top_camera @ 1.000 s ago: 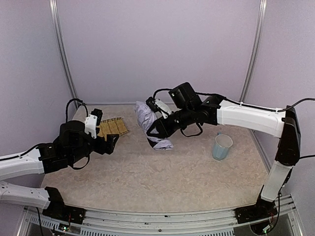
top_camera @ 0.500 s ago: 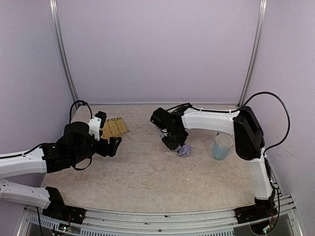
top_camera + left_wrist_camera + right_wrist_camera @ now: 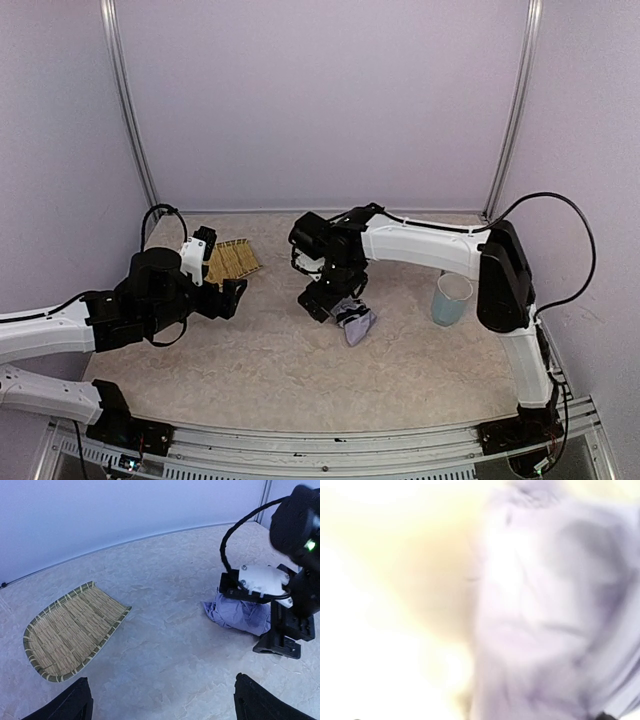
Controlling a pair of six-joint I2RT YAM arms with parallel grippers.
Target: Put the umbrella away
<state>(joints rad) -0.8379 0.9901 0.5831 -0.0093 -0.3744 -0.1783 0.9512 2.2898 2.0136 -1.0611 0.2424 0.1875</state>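
umbrella [image 3: 356, 323]: a crumpled lilac bundle lying on the table [image 3: 290, 375], mid-table, at 4 o'clock from the right gripper [image 3: 336, 305] and touching it or just beside it.
change: a second ago the bundle sits farther back and bulkier, against the outstretched right arm; now it is lower, nearer and more compact.
right gripper: low over the fabric; its wrist view is a lilac blur, but it is wide open and has let go of the cloth.
left gripper [image 3: 230, 296]: fingers spread wide, nothing between them, unmoved.
straw tray [image 3: 232, 260]: at 10 o'clock from the umbrella, well apart.
blue cup [image 3: 452, 298]: at 3 o'clock from it, apart.
task reading: umbrella moved but probably not yet stowed; it rests on bare table.
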